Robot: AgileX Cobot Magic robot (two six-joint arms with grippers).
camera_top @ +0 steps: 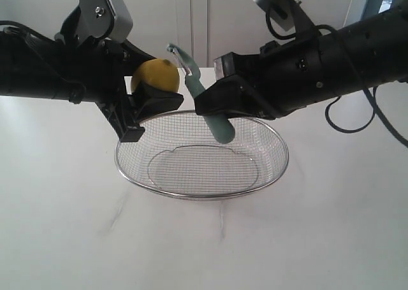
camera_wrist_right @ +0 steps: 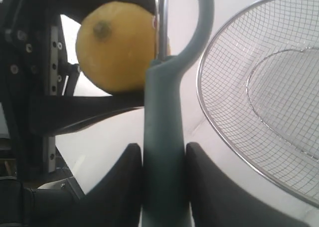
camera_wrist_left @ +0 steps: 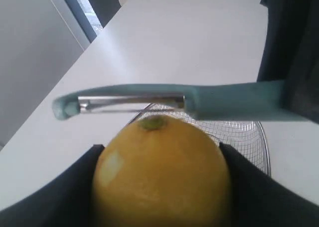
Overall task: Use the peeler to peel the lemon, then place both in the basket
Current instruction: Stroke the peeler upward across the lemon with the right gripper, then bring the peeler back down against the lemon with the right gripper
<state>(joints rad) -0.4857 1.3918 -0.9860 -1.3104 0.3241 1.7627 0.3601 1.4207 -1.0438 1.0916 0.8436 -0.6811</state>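
Exterior view: lemon (camera_top: 155, 76) and peeler (camera_top: 209, 111) held in the air over the wire mesh basket (camera_top: 204, 197).
Left gripper (camera_wrist_left: 160, 187): clamped on the lemon's sides.
Right gripper (camera_wrist_right: 163, 182): clamped on the peeler's teal handle.
Blade: just beside the lemon's stem end; contact unclear.
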